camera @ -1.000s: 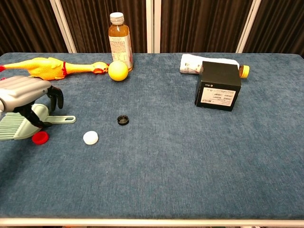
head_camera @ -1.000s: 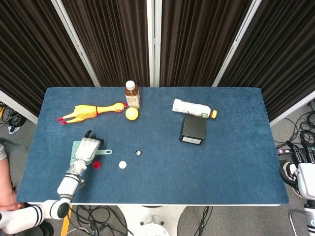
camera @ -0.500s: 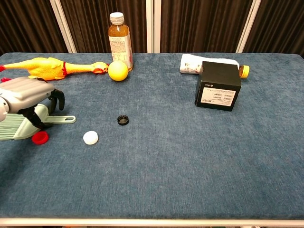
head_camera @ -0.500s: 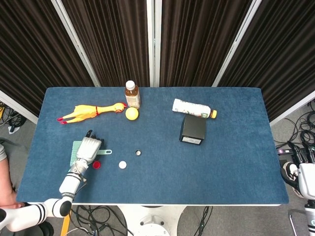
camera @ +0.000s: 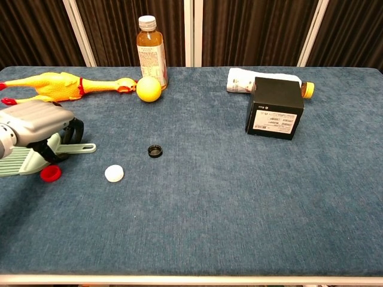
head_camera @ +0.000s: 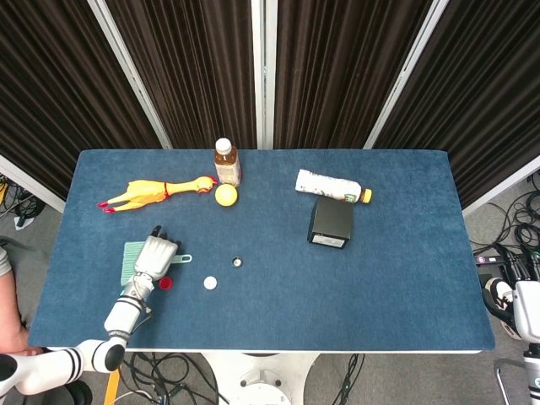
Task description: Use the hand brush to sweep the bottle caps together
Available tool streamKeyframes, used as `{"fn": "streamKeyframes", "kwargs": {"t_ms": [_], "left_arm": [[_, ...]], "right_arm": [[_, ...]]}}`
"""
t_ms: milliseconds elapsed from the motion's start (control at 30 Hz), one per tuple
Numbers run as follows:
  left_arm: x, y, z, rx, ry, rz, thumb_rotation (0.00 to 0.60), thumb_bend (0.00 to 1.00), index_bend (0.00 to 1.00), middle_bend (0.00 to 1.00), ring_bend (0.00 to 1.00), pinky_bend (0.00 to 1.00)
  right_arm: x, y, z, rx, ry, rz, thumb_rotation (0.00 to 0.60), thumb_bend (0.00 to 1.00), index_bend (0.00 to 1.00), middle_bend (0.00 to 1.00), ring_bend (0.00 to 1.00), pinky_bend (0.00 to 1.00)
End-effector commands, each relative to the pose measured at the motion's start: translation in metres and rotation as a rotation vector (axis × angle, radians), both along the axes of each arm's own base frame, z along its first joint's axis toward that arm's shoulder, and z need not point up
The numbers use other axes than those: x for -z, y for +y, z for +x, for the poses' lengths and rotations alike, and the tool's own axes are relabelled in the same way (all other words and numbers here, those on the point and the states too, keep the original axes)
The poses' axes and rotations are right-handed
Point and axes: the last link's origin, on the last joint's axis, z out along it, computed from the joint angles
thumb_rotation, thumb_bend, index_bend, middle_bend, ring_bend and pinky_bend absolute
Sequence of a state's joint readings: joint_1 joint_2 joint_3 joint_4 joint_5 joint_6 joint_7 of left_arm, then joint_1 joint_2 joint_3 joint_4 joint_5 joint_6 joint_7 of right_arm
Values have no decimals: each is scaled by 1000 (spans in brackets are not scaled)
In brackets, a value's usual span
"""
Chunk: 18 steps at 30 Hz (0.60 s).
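Note:
The pale green hand brush (camera: 18,161) lies flat on the blue table near its left front, with its handle (camera: 82,147) pointing right. My left hand (camera: 37,122) hovers right over the brush (head_camera: 129,260), fingers curved down on either side of the neck, not visibly clamped. In the head view this left hand (head_camera: 156,256) covers the brush's middle. A red cap (camera: 50,173) lies just in front of the brush, a white cap (camera: 114,173) to its right, and a black cap (camera: 155,150) further right. My right hand (head_camera: 525,305) hangs off the table's right edge, too small to read.
At the back stand a rubber chicken (camera: 60,84), a tea bottle (camera: 151,52) and a yellow ball (camera: 148,89). A black box (camera: 274,107) and a lying bottle (camera: 245,79) sit at the back right. The table's front edge (camera: 191,276) is near.
My left hand has shifted slightly right and settled lower over the brush. The brush and the caps have not moved.

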<state>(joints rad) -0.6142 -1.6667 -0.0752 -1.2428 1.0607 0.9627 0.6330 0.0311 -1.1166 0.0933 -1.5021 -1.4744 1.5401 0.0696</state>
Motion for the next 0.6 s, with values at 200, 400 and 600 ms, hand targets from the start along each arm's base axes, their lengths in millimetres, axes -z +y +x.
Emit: {"fn": "streamKeyframes", "kwargs": {"t_ms": [200, 400, 600], "left_arm": [[4, -1, -2, 4, 8, -13, 600, 288, 469, 512, 333, 145], [-5, 0, -2, 42, -63, -1, 600, 348, 535, 574, 413, 319], [-31, 7, -9, 105, -179, 33, 600, 403, 551, 588, 436, 446]], "right_arm": [[0, 1, -1, 4, -3, -2, 600, 235, 94, 200, 45, 153], [-2, 2, -2, 4, -5, -11, 600, 235, 94, 201, 45, 153], [-3, 3, -2, 4, -10, -14, 600, 235, 94, 201, 45, 153]]}}
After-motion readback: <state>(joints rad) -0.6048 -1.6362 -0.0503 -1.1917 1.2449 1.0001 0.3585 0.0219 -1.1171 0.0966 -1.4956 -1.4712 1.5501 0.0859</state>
